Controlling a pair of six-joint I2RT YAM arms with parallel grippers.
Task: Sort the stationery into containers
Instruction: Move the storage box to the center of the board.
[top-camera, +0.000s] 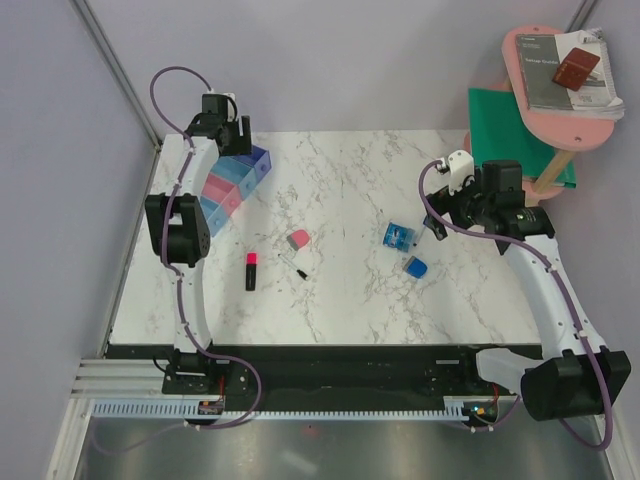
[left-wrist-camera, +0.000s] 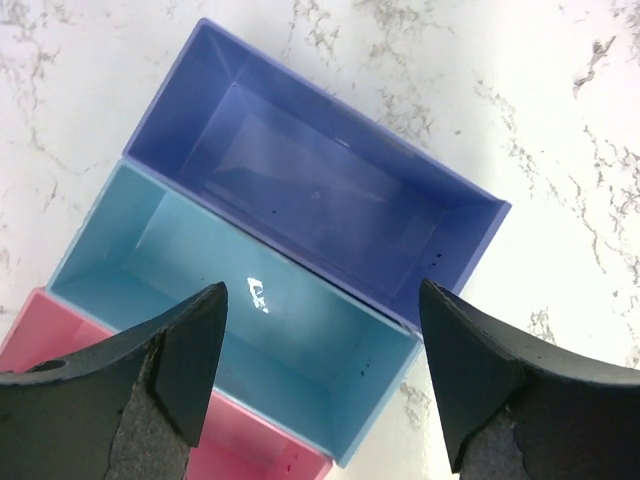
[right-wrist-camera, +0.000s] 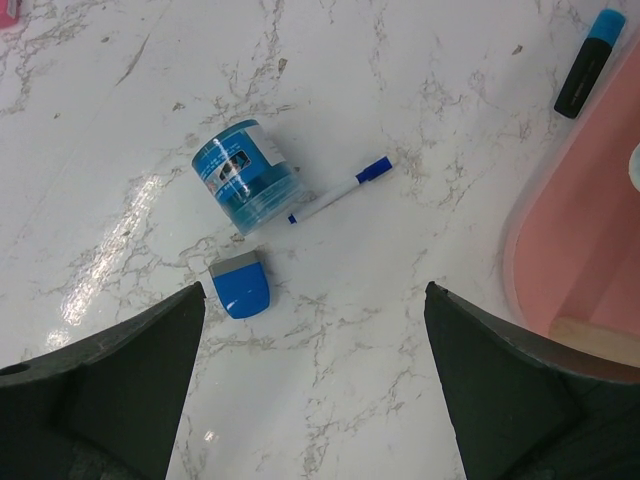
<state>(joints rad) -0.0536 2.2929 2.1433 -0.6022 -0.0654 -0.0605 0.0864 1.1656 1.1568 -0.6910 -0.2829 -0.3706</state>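
left gripper (left-wrist-camera: 322, 292), jaws apart and empty, hangs over the containers (top-camera: 238, 180) at upper left. right gripper (right-wrist-camera: 315, 292), jaws wide and empty, hangs over blue blocks (right-wrist-camera: 240, 175) right of centre; pink-grey eraser (top-camera: 297, 240) lies centre on the bench (top-camera: 340, 310).

pink bin (left-wrist-camera: 45, 325) cut off below

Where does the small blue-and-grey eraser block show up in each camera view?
Top external: the small blue-and-grey eraser block lies right of centre, slightly below mid-height.
Left wrist: not in it.
Right wrist: the block sits left of centre, in the lower half.
Shared landmark: the blue cylindrical labelled container lies close beside it, just above it in both pictures.
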